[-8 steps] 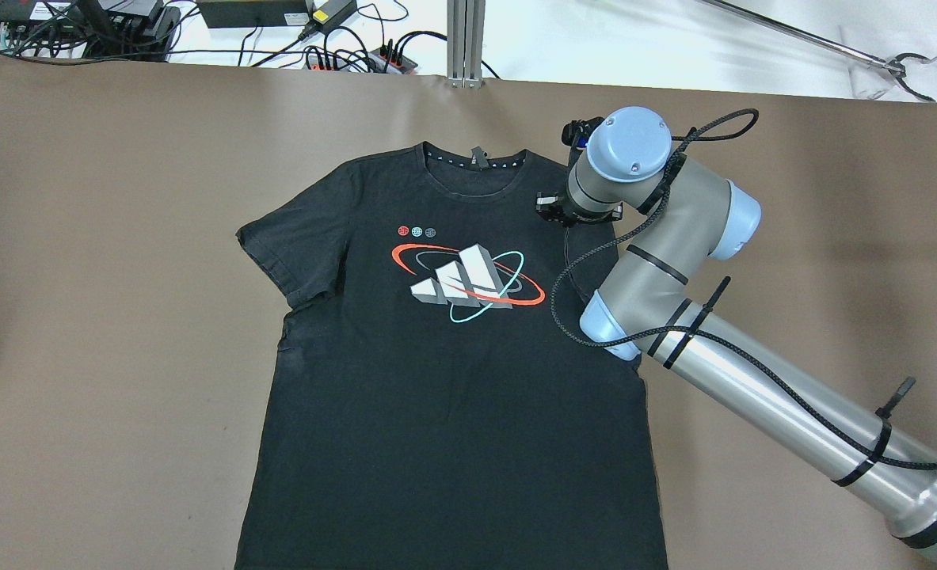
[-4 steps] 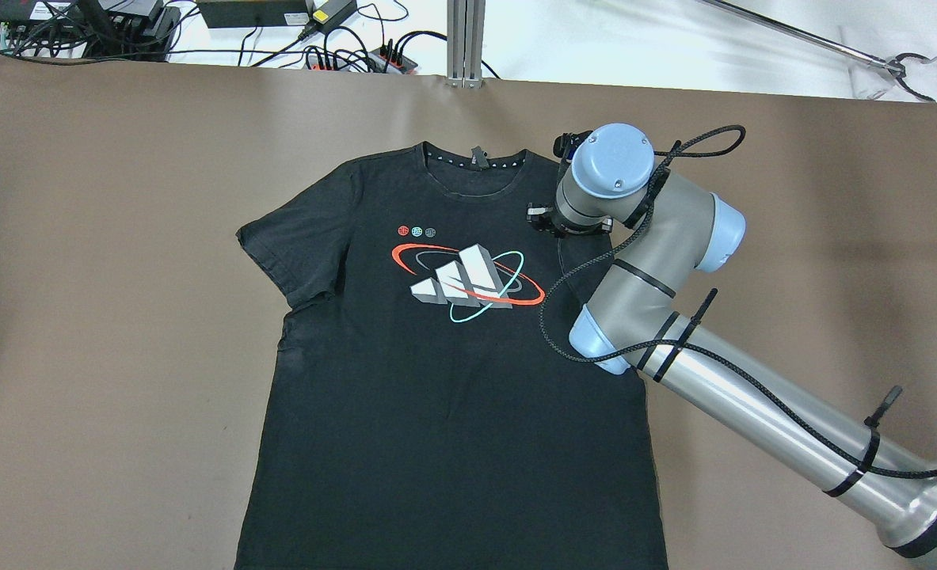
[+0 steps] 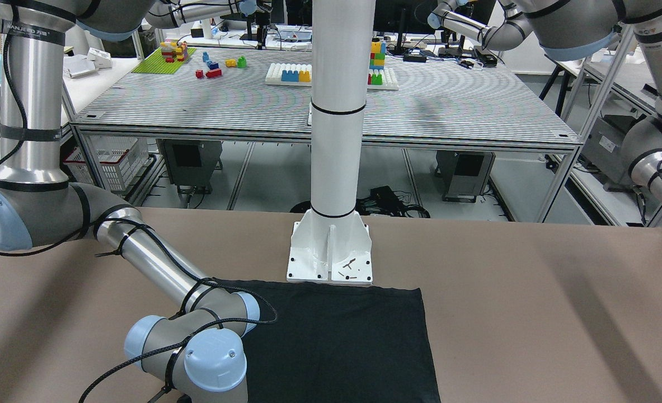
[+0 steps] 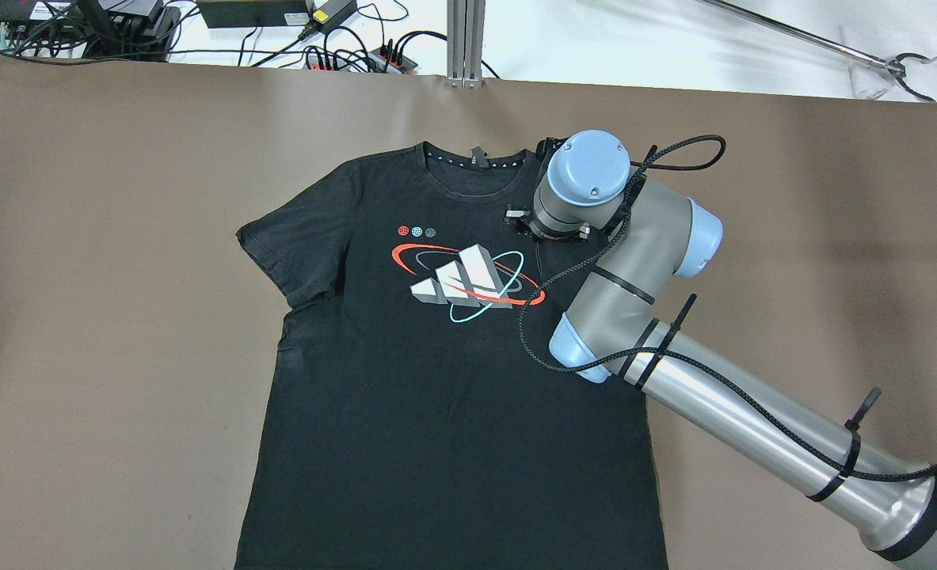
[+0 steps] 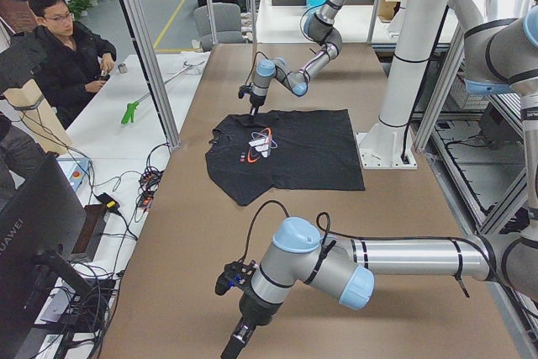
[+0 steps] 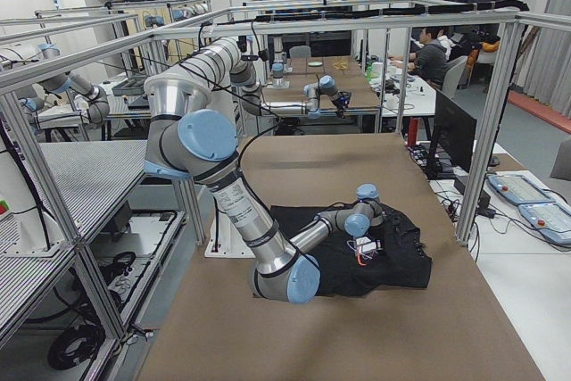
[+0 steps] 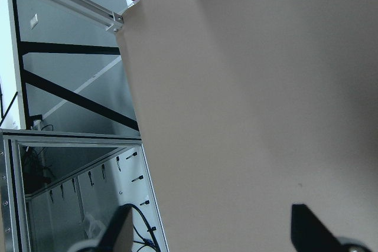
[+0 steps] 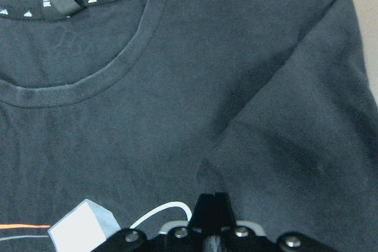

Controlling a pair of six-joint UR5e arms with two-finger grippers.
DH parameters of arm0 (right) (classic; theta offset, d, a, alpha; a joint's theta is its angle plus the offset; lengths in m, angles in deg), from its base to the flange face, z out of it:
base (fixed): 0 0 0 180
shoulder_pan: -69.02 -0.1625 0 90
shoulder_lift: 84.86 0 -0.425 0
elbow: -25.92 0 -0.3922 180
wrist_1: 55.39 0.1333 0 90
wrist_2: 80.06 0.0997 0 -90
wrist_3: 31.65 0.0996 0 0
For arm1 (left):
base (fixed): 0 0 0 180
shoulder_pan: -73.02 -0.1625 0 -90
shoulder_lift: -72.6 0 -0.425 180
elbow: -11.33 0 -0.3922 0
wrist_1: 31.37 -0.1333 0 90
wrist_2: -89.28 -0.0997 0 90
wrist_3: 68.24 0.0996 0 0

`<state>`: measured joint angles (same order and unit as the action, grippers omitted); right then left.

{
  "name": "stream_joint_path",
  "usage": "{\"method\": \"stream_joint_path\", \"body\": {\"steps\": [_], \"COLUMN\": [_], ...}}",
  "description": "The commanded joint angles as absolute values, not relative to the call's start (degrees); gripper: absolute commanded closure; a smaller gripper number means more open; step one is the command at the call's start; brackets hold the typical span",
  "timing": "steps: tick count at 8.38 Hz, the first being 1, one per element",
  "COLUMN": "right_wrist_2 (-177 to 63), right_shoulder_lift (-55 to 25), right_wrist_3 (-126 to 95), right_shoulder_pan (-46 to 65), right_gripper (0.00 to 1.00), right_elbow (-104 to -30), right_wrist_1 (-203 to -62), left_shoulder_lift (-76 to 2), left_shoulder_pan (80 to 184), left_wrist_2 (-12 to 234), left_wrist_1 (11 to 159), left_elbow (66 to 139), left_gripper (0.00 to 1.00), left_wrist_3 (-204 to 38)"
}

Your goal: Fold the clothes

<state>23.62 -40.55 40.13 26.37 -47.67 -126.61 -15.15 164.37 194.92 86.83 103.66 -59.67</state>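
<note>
The clothes are a black T-shirt (image 4: 436,396) with a red, white and teal chest print, lying flat, face up, on the brown table. In the right wrist view the collar and chest (image 8: 147,116) fill the frame. The sleeve (image 8: 307,98) is folded in over the chest. My right gripper (image 8: 212,203) is shut, its tips pinching the sleeve fabric at the fold's end. In the overhead view the right wrist (image 4: 587,170) hides the gripper, just right of the print. My left gripper (image 7: 212,234) is open and empty over bare table, far from the shirt.
A white pillar (image 3: 336,140) stands on a bolted base at the shirt's hem. The table's far edge has a metal post (image 4: 466,39) and cables. A person (image 5: 71,48) sits beyond the table's long side. The left arm (image 5: 336,262) hangs high over the near end.
My right arm has moved left across the shirt's shoulder toward the print, gripper shut, drawing the sleeve inward. The rest of the shirt has not shifted.
</note>
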Motion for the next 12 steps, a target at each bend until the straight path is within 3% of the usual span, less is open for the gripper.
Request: {"method": "stream_joint_path", "body": {"steps": [1,2,5,8,10,12], "right_wrist_2": [23.57,22.52,19.96,20.32,20.4,20.4], "right_shoulder_lift": [-42.05,-42.58,-42.94,-41.28,-40.48,-39.69], "right_wrist_3": [45.32,49.52,51.4,50.62,50.09,49.04], "right_shoulder_pan": [26.83,27.79,29.91,30.09,30.09,30.09], "right_gripper": [0.85,0.07,0.06,0.06,0.06,0.06], "right_elbow": [-47.47,-46.6,-47.28,-51.93,-53.27,-53.36], "right_wrist_1": [-126.58,-126.58,-126.58,-126.93,-126.93,-126.93], "left_shoulder_lift": [-14.68,-14.68,-18.53,-27.47,-39.05,-45.42], "left_shoulder_pan": [164.34,164.34,161.02,146.29,138.45,136.05], "left_wrist_2": [195.01,196.14,211.57,214.79,214.96,217.05], "left_wrist_1": [87.37,87.37,86.67,86.58,86.49,86.93], "left_elbow": [103.62,103.62,103.36,102.22,92.33,84.14], "left_gripper": [0.06,0.06,0.06,0.07,0.15,0.23], "left_wrist_3": [-59.63,-59.63,-68.1,-90.68,-98.96,-99.53]}}
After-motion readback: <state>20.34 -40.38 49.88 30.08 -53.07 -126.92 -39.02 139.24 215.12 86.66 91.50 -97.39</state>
